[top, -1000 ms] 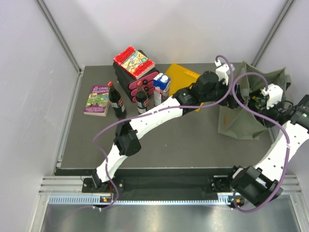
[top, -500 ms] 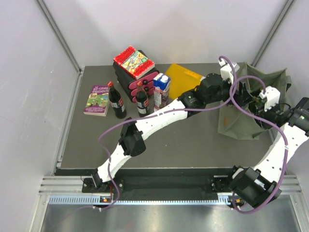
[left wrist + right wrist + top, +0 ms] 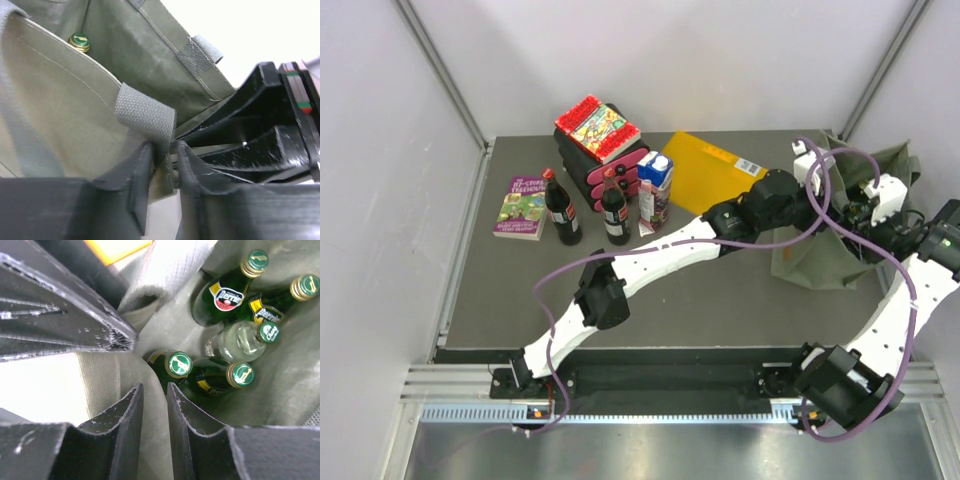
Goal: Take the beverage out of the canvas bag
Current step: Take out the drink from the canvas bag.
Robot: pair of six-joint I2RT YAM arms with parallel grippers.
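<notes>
Table (image 3: 720, 290): dark grey, walled on three sides.

Bag (image 3: 815, 262): olive cloth, at the far right of the table, mouth open upward, sides slack. Both arms reach to its rim, the left arm from across the table and the right arm from the near right.

Folder (image 3: 705, 170): yellow-orange, lying flat just left of the bag.

Red-and-black stack (image 3: 605, 165): far centre-left, with a colourful book on top.

Purple book (image 3: 523, 205): flat, left of the stack.

Carton (image 3: 656, 182): upright, beside the stack.

Cola bottles (image 3: 562, 210): two, upright, in front of the stack, well apart from the bag.

Bottles (image 3: 225, 295): five, at the bottom of the bag, crowded together. Four are green glass and one is clear. All are capped.

Left gripper (image 3: 162, 150): jaws pressed onto the bag rim, pinching the cloth just below a webbing strap (image 3: 145, 115).

Right gripper (image 3: 154, 390): jaws slightly apart and opening, with nothing held in the gap, directly above the bottles.
</notes>
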